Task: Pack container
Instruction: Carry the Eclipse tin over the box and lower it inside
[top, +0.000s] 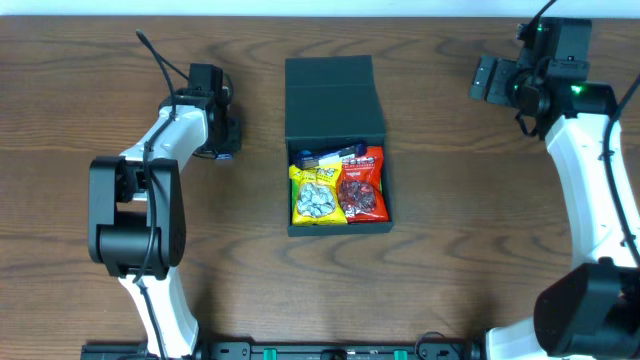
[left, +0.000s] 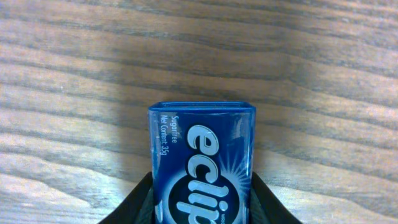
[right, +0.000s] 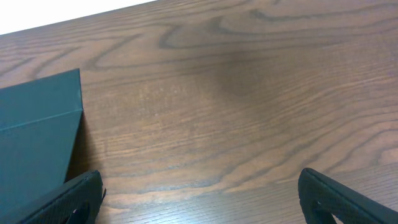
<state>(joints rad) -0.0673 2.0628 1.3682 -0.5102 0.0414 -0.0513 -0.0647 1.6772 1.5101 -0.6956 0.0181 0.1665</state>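
Note:
The dark teal container (top: 335, 85) stands open at the table's middle, its flap lid folded back. Inside lie a yellow snack packet (top: 317, 195), a red snack packet (top: 362, 187) and a small blue item (top: 325, 157). My left gripper (top: 222, 135) is left of the container and shut on a blue Eclipse mint tin (left: 202, 165), held just above the wood. My right gripper (right: 199, 196) is open and empty at the far right, with the container's lid (right: 34, 143) at its left.
The brown wooden table (top: 450, 250) carries only the container. The right arm (top: 590, 190) runs along the right edge and the left arm (top: 140, 210) along the left side.

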